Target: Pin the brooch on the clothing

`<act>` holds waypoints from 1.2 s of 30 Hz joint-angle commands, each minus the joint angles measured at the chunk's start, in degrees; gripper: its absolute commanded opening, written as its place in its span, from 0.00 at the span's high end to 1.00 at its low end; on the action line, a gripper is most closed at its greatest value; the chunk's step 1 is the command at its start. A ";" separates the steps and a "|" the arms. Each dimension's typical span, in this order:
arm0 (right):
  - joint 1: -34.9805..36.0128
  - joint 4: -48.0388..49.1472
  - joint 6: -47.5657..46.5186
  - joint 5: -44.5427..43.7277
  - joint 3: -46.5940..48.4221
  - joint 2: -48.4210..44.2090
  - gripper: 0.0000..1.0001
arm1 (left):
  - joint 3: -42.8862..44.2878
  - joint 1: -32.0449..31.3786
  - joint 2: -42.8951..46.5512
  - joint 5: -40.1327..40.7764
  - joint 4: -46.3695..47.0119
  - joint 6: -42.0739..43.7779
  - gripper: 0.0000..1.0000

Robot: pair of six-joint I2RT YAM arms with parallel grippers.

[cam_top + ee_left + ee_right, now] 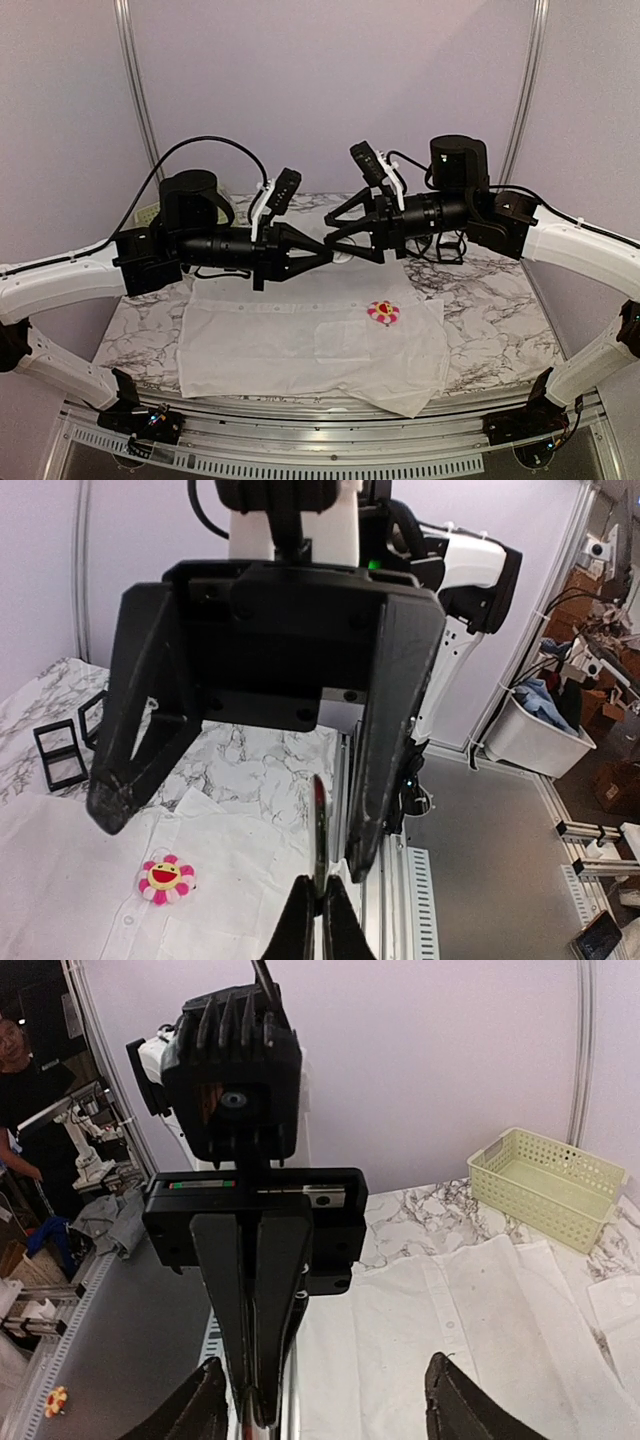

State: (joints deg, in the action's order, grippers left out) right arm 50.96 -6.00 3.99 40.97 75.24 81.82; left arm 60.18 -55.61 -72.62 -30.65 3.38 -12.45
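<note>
The white shirt [280, 340] lies flat on the marble table [490, 300]. A pink and yellow flower brooch [383, 313] lies on it right of the button row; it also shows in the left wrist view [166, 878]. Both arms are raised above the shirt, tips facing each other. My left gripper [328, 252] [320, 885] is shut on a thin pale disc [318, 820], seen edge-on. My right gripper [335, 232] [328, 1370] is open wide, its jaws either side of the left gripper's tips [252, 1415]. One of its fingers [380, 780] stands close beside the disc.
A pale yellow basket [545, 1185] stands at the table's far left corner. Small black open frames [60, 750] stand on the marble at the far right. The table's near edge has a metal rail [320, 425].
</note>
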 commanded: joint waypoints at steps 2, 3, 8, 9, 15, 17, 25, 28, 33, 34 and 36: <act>0.25 4.20 2.44 -0.90 -1.42 -1.75 0.13 | -2.75 -0.33 3.35 0.48 2.65 0.86 1.00; 0.34 5.30 2.85 0.01 -2.25 -2.80 0.03 | -2.63 0.20 3.62 0.34 2.11 0.97 1.00; 0.33 15.03 5.68 -1.03 -10.57 -9.61 0.01 | 1.02 2.42 4.83 0.97 -1.17 3.36 1.00; 0.33 17.76 6.21 -2.25 -12.72 -11.37 0.01 | 1.76 2.56 4.97 1.20 -1.60 3.86 1.00; 0.32 24.88 12.27 -4.20 -17.15 -12.32 0.30 | 2.06 2.88 5.37 -0.39 0.11 -0.30 1.00; 0.44 26.42 12.89 -3.27 -17.08 -10.94 0.40 | 1.35 2.83 5.44 -0.22 2.00 -1.06 1.00; 1.01 28.75 14.15 1.21 -13.18 -4.94 0.67 | 0.34 2.79 5.20 0.35 2.95 -0.60 1.00; 1.27 29.18 14.25 2.58 -12.97 -3.32 0.71 | 0.29 2.79 5.29 0.51 2.88 -0.19 1.00; 1.34 29.84 13.83 5.36 -12.89 -2.76 0.66 | 0.02 2.79 5.21 0.51 2.94 -0.01 1.00; 1.41 30.13 13.55 5.43 -13.11 -2.93 0.66 | 0.02 2.79 5.27 0.53 2.95 0.21 1.00; 1.39 30.80 13.25 5.20 -13.32 -3.51 0.68 | 0.02 2.79 5.28 0.51 2.89 0.53 1.00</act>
State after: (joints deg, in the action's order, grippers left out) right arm 51.79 22.50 17.80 44.34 60.73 78.52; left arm 60.95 -53.34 -67.81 -30.33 5.37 -12.64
